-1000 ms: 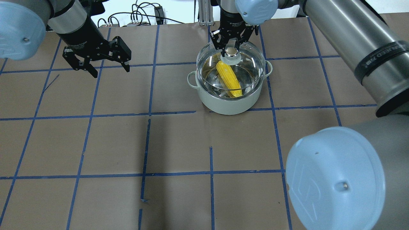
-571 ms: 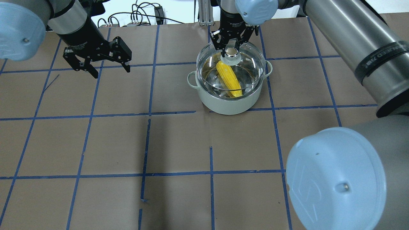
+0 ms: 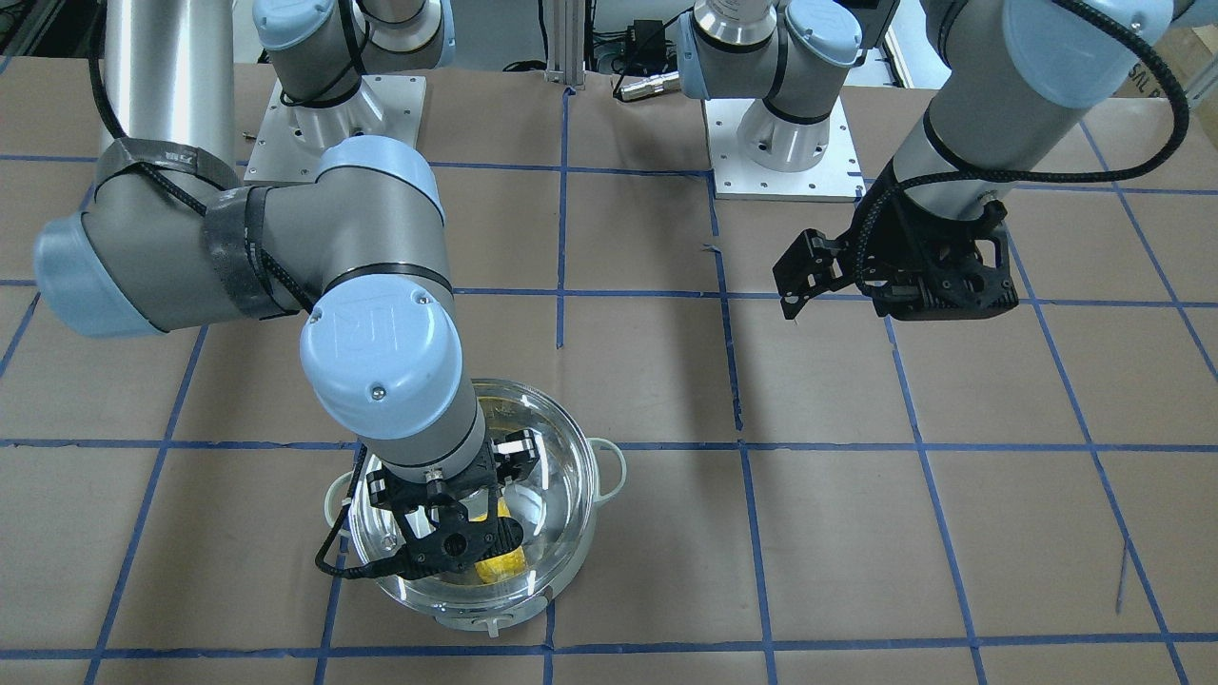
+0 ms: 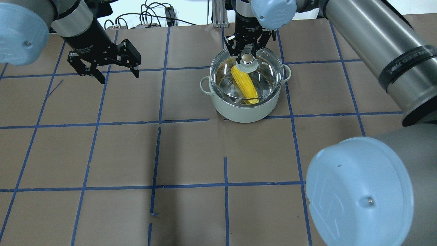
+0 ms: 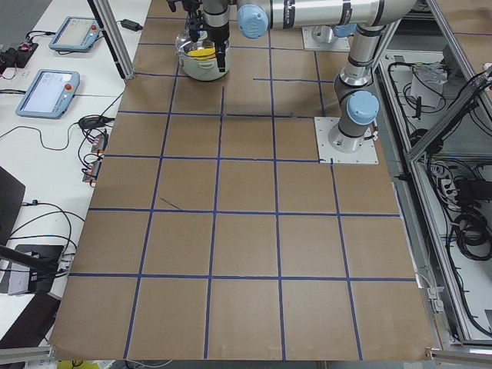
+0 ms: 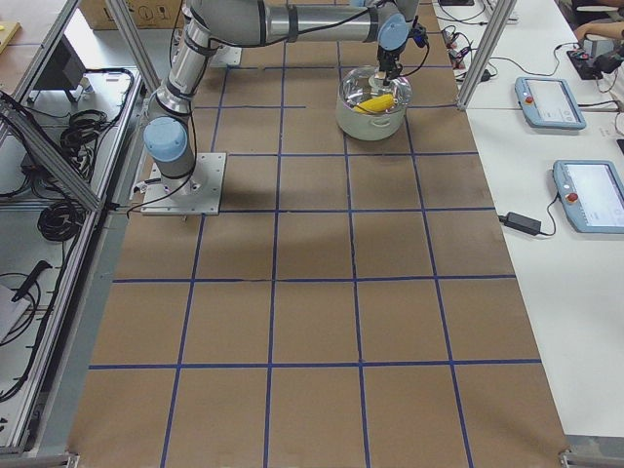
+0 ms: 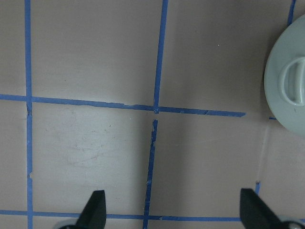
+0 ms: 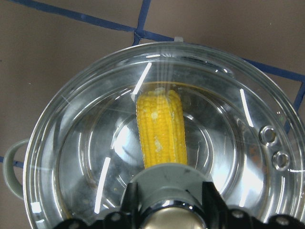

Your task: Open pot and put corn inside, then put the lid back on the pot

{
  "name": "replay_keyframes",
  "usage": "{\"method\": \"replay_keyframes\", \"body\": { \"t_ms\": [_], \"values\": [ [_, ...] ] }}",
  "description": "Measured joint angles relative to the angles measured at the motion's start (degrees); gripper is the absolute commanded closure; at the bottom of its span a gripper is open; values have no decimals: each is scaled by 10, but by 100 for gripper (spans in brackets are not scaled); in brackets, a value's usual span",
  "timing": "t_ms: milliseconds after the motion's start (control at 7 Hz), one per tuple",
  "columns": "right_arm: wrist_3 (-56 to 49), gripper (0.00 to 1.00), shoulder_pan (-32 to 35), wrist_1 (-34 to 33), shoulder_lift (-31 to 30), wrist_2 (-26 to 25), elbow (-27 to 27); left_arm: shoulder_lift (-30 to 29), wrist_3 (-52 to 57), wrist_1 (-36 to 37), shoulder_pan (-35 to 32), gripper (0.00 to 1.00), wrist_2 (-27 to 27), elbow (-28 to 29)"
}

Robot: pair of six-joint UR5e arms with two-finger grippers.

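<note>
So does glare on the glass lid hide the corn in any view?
No: in the right wrist view white streaks cross the lid but the corn reads clearly; in the overhead view the glints are small; in the front-facing view the right arm, not glare, covers most of the corn.

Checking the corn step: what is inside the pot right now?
The corn lies inside the pot, visible through the clear lid. The right gripper, at the lid's centre, covers one end.
</note>
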Motion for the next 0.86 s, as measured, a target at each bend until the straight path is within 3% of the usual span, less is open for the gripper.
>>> {"method": "replay_keyframes", "body": {
  "t_ms": [857],
  "values": [
    [3, 92, 0, 5, -12, 0, 3, 0, 0, 2, 1, 0, 0, 0]
  ]
}}
